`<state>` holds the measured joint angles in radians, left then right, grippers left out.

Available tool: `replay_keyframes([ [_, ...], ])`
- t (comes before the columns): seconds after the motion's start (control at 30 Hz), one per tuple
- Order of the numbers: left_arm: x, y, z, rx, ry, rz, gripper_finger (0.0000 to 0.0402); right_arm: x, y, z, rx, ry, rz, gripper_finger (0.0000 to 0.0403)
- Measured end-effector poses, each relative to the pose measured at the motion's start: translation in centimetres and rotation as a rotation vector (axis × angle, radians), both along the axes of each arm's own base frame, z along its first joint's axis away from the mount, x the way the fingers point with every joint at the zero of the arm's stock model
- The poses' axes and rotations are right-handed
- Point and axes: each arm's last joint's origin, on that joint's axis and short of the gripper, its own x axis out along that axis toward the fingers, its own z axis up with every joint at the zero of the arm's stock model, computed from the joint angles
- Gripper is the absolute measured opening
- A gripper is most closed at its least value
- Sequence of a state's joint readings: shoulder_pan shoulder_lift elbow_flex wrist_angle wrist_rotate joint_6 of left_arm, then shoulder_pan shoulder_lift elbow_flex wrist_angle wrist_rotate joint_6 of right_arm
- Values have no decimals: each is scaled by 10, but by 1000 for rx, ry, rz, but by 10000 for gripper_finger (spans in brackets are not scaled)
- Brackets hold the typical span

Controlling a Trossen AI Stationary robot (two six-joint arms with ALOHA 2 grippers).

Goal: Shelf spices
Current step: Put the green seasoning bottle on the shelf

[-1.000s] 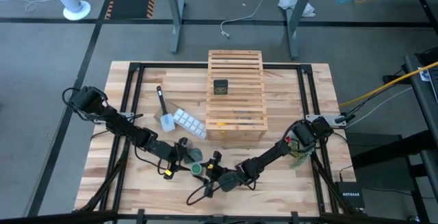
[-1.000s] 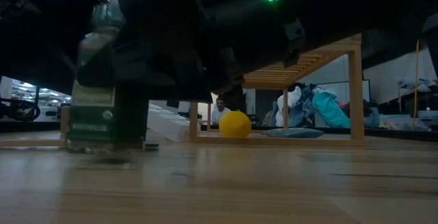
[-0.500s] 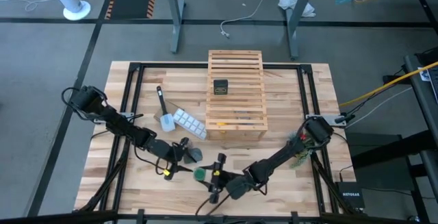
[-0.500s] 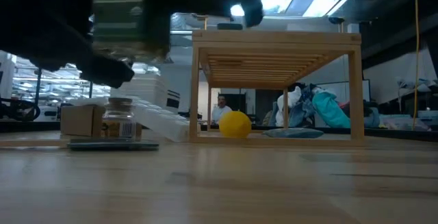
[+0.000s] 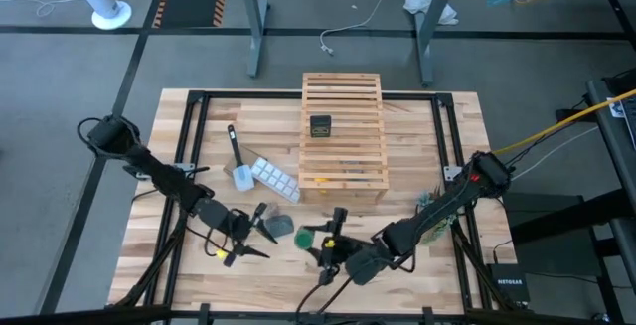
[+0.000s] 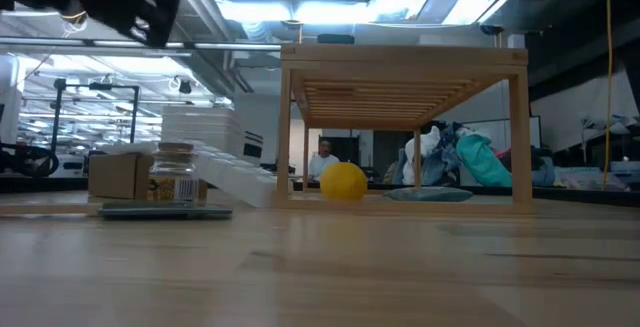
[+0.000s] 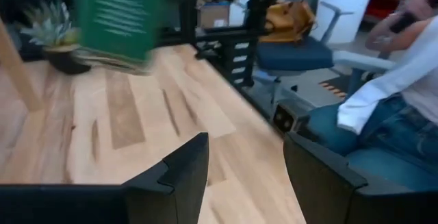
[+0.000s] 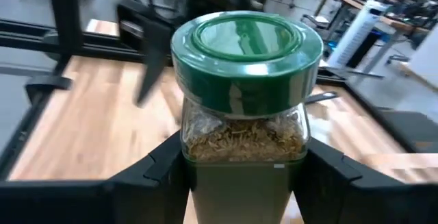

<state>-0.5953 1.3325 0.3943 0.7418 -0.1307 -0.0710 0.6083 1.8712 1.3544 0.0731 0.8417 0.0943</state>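
While R gripper jaws clamp green jar above worktop, L gripper jaws gape empty; next: carry to shelf.

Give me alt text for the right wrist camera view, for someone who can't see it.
The right end effector grips a clear square jar with a round green lid, holding dried yellowish flakes, between its two dark fingers. Behind it lies the light butcher-block wooden tabletop, with blurred dark arm parts and a workshop room beyond.
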Motion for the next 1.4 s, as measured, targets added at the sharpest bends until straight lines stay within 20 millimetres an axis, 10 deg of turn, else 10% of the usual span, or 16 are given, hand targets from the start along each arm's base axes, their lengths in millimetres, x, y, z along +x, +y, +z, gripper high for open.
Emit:
replay_keyframes([
  [0.53, -6, -6, 0, 29, 2, -37, 182, -8, -88, 67, -84, 64, -15, 201],
  [0.9, -6, -6, -1, 31, 14, -37, 182, 6, -170, 69, 2, 178, 80, 201],
  [1.4, -13, -15, -1, 12, 28, -77, 182, 1, -205, 49, 18, 296, 24, 201],
])
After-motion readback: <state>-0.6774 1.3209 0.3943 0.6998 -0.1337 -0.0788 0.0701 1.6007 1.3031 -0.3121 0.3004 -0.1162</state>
